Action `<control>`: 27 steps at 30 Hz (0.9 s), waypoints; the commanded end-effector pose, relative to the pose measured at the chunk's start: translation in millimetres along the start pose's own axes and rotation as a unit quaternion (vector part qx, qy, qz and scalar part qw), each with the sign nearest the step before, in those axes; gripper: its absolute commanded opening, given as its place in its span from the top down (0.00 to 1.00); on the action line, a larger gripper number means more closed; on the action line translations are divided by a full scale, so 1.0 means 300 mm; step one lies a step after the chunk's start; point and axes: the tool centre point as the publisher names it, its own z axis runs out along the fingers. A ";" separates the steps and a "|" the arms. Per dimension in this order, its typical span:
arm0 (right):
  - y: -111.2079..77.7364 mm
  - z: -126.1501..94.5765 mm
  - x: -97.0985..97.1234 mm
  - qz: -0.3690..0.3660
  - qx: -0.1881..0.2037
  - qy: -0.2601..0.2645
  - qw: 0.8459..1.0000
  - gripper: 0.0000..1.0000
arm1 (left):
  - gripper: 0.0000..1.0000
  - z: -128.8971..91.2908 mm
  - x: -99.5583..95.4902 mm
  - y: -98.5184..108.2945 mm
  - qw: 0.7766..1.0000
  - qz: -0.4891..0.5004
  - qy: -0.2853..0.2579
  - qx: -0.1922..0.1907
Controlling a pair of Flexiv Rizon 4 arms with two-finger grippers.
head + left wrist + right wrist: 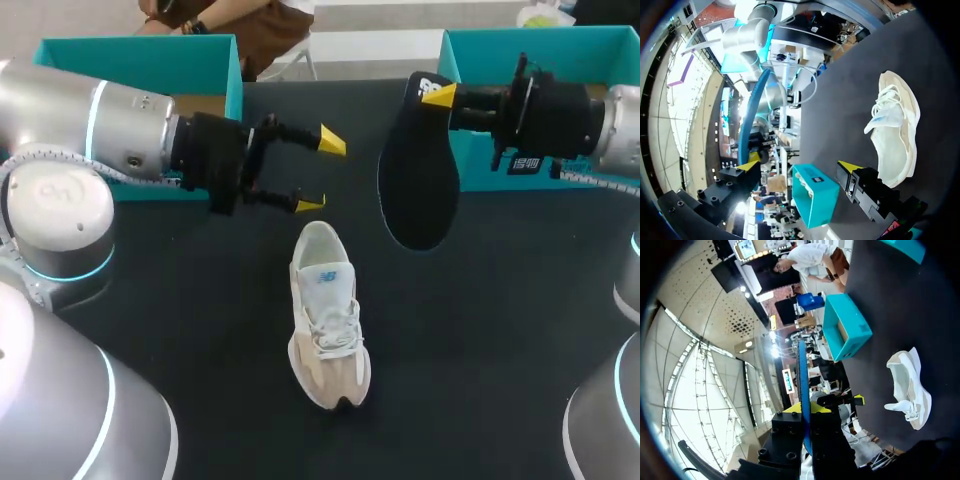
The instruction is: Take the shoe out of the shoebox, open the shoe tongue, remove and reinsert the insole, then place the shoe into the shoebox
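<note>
Right gripper (pixel 438 96) is pinched narrow on the heel end of the flat black insole (pixel 418 175), thin edge squeezed btw both yellow tips. The insole is held up off the table w/ its broad toe end pointing back toward the robot. Nearest the robot is the cream-and-white lace-up sneaker (pixel 327 318). It sits upright on its sole mid black tabletop (pixel 200 340), toe toward the near edge, heel opening facing away, outside both boxes. Just past its heel & a bit left, the left gripper (pixel 322 173) hovers spread wide w/ nothing in it, not touching the sneaker. Far edge: left teal cardboard box (pixel 140 60) by the left arm, right teal cardboard box (pixel 480 50) behind the right arm. Can't tell which is lid vs base.
</note>
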 end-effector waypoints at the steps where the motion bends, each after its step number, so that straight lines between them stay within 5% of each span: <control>1: -0.014 0.013 -0.046 0.012 -0.024 -0.005 1.000 1.00 | 0.00 0.003 0.006 -0.021 0.998 0.009 -0.059 -0.014; 20: 0.092 0.159 -0.155 0.080 0.026 -0.053 0.995 1.00 | 0.00 0.088 -0.068 -0.025 0.992 0.044 -0.121 -0.008; 27: 0.099 0.198 -0.173 0.089 0.044 -0.058 0.993 1.00 | 0.13 0.141 -0.093 -0.031 0.990 0.049 -0.132 0.006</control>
